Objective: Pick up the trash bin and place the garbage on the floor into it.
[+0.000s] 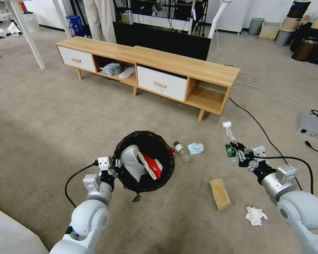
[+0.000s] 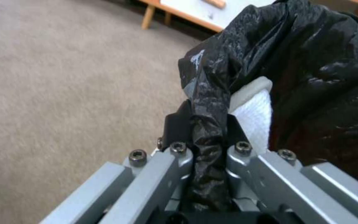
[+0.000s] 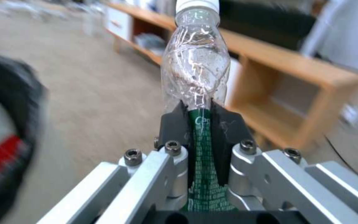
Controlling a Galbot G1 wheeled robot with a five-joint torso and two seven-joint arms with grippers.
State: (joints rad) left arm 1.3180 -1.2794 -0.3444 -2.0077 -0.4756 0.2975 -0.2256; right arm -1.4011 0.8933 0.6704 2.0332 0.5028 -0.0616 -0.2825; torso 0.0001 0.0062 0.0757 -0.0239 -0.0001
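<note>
- Head view: left end effector (image 1: 113, 165) reaches forward and pinches the rim of the trash bin (image 1: 145, 160), held above the floor (image 1: 42, 116). Right end effector (image 1: 236, 150) is raised out to the right, clamping a clear bottle (image 1: 230, 139). Another bottle (image 1: 182, 151), face mask (image 1: 195, 148), paper bag (image 1: 220, 193) and tissue (image 1: 255, 215) lie on the carpet.
- Left wrist view: fingers (image 2: 177, 126) squeezed onto the black bag liner (image 2: 295, 68).
- Right wrist view: pads (image 3: 175, 124) pressed on the bottle's green label, cap pointing away.
</note>
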